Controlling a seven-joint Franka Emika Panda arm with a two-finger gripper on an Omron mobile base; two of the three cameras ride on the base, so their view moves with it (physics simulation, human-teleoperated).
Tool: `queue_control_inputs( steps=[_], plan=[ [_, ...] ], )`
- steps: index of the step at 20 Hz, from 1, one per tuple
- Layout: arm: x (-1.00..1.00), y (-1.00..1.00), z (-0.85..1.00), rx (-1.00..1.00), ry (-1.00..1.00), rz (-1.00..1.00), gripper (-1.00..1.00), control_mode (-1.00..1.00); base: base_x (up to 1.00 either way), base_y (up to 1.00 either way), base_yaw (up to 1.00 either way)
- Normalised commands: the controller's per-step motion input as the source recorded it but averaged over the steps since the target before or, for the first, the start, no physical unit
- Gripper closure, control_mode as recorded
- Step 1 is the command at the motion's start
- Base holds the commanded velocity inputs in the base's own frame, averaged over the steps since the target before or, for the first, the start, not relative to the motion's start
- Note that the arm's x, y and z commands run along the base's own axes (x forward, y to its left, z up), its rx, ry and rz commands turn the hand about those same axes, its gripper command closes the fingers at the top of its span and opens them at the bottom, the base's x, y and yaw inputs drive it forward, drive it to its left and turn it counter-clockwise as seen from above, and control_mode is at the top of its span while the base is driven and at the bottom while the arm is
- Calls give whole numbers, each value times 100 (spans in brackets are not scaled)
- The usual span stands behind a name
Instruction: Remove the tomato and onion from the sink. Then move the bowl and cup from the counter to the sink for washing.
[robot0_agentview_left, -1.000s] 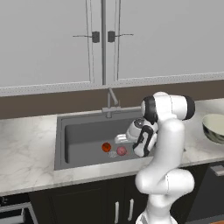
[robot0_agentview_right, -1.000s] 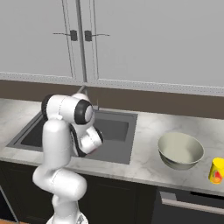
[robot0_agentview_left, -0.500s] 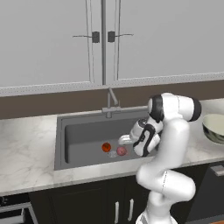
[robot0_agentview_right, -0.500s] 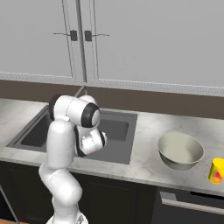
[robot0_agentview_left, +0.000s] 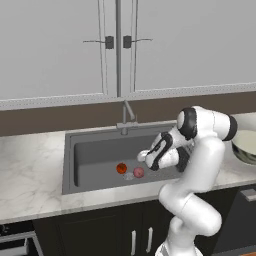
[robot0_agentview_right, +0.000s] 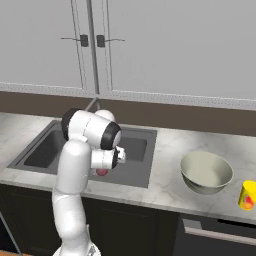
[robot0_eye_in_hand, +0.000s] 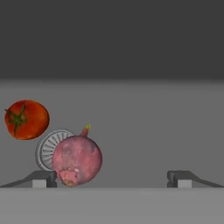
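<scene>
gripper (robot0_eye_in_hand: 112, 178) wide open beside onion (robot0_eye_in_hand: 77, 160) in sink (robot0_agentview_left: 95, 152)

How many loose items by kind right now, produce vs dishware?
Produce: 2, the tomato and the onion, both in the sink
Dishware: 2, the bowl and the cup, both on the counter
Total: 4

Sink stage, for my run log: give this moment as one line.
gripper: open, empty, over sink | onion: by left fingertip | tomato: in sink | bowl, cup: on counter
</scene>
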Motion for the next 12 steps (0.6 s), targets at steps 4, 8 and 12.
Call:
queue_control_inputs(
  steps=[4,8,12],
  plan=[
    [6,5,0,0,3,0,-100,-100,0,0,0],
    [4,4,-1,0,7,0,-100,-100,0,0,0],
    [2,9,-6,0,12,0,-100,-100,0,0,0]
  ],
)
